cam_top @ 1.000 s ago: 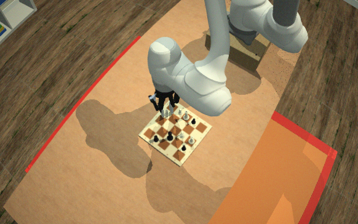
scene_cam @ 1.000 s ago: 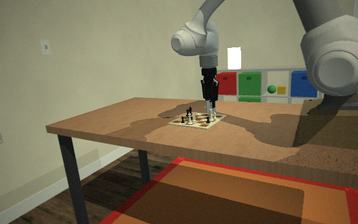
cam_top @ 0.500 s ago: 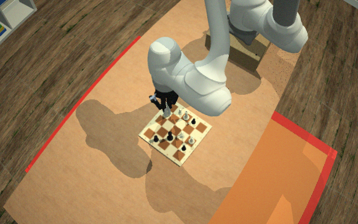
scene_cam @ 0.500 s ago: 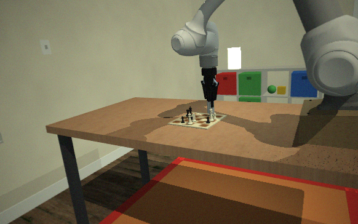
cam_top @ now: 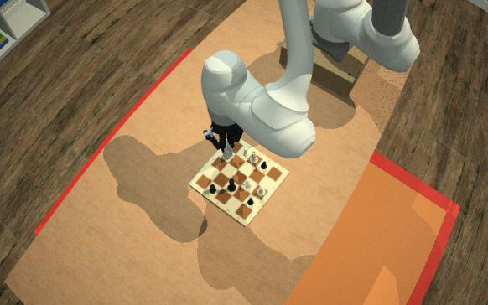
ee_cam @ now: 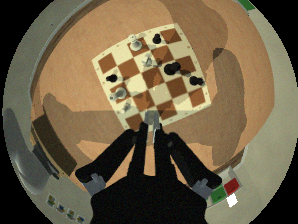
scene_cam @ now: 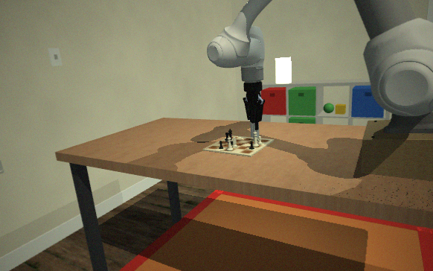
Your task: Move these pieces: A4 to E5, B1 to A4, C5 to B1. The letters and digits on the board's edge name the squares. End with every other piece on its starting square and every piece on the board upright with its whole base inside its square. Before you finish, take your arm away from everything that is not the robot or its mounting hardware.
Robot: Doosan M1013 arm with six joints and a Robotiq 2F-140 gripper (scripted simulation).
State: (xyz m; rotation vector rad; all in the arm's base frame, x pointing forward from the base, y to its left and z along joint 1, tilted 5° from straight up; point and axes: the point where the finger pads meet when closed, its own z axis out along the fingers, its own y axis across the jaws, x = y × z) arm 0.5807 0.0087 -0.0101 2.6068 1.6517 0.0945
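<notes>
A small chessboard (cam_top: 239, 181) lies on the wooden table with several black and white pieces on it. My gripper (cam_top: 226, 152) stands upright over the board's far-left edge row and is shut on a white piece (cam_top: 227, 154) there. In the wrist view the fingers pinch that white piece (ee_cam: 150, 120) at the board's near edge. In the exterior view the gripper (scene_cam: 255, 135) reaches down to the board's (scene_cam: 239, 145) right end, and the piece's base looks to be at or just above the square.
The arm's large elbow (cam_top: 268, 113) hangs over the board's far corner. The robot's base block (cam_top: 324, 67) stands at the table's far end. A shelf with coloured bins (scene_cam: 316, 100) is against the wall. A red-edged orange zone (cam_top: 377, 243) lies on the floor beside the table.
</notes>
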